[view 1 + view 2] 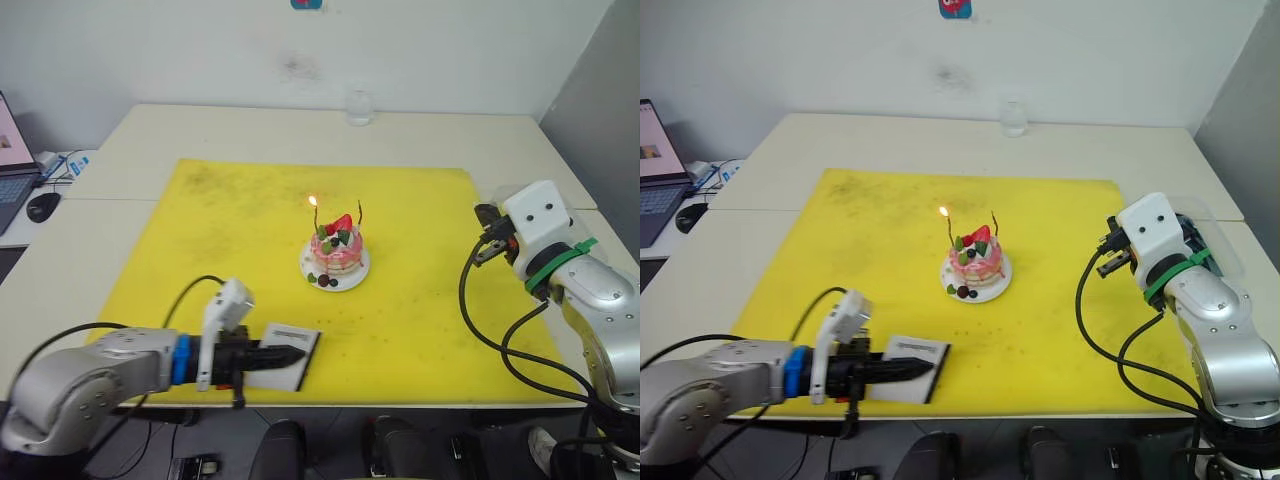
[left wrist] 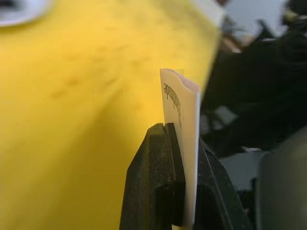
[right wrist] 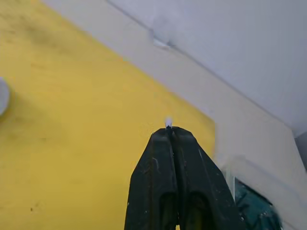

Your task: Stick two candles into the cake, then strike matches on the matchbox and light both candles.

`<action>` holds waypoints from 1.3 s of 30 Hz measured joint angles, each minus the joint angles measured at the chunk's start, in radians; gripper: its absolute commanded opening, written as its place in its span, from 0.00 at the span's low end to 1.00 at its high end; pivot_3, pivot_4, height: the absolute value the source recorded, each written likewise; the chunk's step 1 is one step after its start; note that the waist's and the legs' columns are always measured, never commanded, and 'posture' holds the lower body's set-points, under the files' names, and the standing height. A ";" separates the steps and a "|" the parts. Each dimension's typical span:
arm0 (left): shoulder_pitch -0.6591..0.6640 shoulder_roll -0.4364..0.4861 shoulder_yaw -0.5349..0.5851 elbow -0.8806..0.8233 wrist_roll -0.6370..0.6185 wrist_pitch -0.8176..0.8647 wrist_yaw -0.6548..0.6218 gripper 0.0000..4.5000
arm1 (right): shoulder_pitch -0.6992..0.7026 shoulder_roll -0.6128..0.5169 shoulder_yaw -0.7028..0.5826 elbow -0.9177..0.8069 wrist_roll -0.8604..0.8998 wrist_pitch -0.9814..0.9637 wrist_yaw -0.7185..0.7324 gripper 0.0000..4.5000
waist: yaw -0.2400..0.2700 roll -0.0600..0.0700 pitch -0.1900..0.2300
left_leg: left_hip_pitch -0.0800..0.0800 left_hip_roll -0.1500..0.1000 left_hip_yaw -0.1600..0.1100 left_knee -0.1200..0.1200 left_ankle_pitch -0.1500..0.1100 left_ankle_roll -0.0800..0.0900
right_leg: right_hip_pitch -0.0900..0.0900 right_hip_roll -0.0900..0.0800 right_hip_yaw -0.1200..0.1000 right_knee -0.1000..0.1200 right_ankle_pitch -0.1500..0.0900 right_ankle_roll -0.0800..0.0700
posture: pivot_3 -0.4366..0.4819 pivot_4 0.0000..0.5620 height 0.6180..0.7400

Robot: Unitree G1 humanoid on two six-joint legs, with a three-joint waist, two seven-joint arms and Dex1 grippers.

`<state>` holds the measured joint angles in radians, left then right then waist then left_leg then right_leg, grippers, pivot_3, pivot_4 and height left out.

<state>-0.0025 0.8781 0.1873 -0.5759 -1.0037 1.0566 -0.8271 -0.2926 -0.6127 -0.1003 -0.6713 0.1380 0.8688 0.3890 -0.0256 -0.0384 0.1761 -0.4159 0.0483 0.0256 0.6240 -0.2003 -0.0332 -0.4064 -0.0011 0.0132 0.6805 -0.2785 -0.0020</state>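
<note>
The pink cake (image 1: 335, 252) sits on its small white plate (image 1: 354, 278) in the middle of the yellow mat (image 1: 220, 240). Two thin candles stand in it: the left candle (image 1: 316, 218) burns with a small flame, the right candle (image 1: 359, 214) shows no flame. My left gripper (image 1: 290, 356) is at the mat's near edge, shut on the white matchbox (image 1: 292, 372). In the left wrist view the matchbox (image 2: 184, 110) stands edge-on between the fingers. My right gripper (image 1: 484, 248) hovers to the right of the cake, shut, with a tiny match tip (image 3: 168, 123) poking out.
A clear glass (image 1: 359, 107) stands at the table's far edge. A laptop (image 1: 10, 175) and a mouse (image 1: 43, 206) lie on a side table at the left. A clear container (image 1: 1200, 215) sits beside my right arm.
</note>
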 measured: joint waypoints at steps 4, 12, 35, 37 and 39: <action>-0.024 -0.082 -0.006 -0.008 -0.048 -0.008 0.051 0.00 | -0.001 0.054 0.068 -0.034 0.041 0.021 0.007 0.00 | 0.002 0.001 0.001 | -0.001 -0.001 0.000 0.002 0.000 0.000 | 0.000 -0.002 0.001 0.000 0.001 0.002 | 0.48 0.27 1.00; -0.056 -0.120 -0.042 0.004 -0.082 0.002 0.098 0.00 | -0.008 0.051 0.081 -0.039 0.045 0.006 0.027 0.00 | -0.001 0.000 0.001 | -0.001 -0.001 0.001 0.003 0.000 0.000 | 0.000 -0.001 0.002 0.000 0.003 0.004 | 0.48 0.27 1.00; -0.303 -0.325 -0.113 0.212 -0.210 0.095 0.215 0.00 | 0.070 0.014 0.001 -0.221 0.415 0.000 0.217 0.00 | -0.001 0.000 0.001 | -0.002 -0.001 0.000 0.004 0.000 0.000 | 0.001 0.000 0.002 0.000 0.003 0.005 | 0.48 0.27 1.00; -0.323 -0.329 -0.113 0.231 -0.241 0.117 0.232 0.00 | 0.075 -0.016 0.002 -0.233 0.435 -0.012 0.240 0.00 | -0.003 0.000 0.001 | -0.001 -0.002 0.000 0.004 0.000 0.000 | 0.001 0.001 0.002 0.000 0.003 0.005 | 0.48 0.27 1.00; -0.337 -0.329 -0.112 0.246 -0.269 0.140 0.246 0.00 | 0.076 -0.054 0.007 -0.235 0.433 -0.037 0.264 0.00 | -0.003 0.000 0.001 | -0.001 -0.002 0.000 0.004 0.000 0.000 | 0.001 0.001 0.002 0.000 0.003 0.005 | 0.48 0.27 1.00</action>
<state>-0.3395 0.5493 0.0750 -0.3298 -1.2728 1.1970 -0.5810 -0.2169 -0.6667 -0.0932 -0.9061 0.5708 0.8318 0.6527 -0.0285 -0.0385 0.1772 -0.4170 0.0467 0.0256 0.6278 -0.2003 -0.0329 -0.4053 0.0001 0.0152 0.6804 -0.2756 0.0028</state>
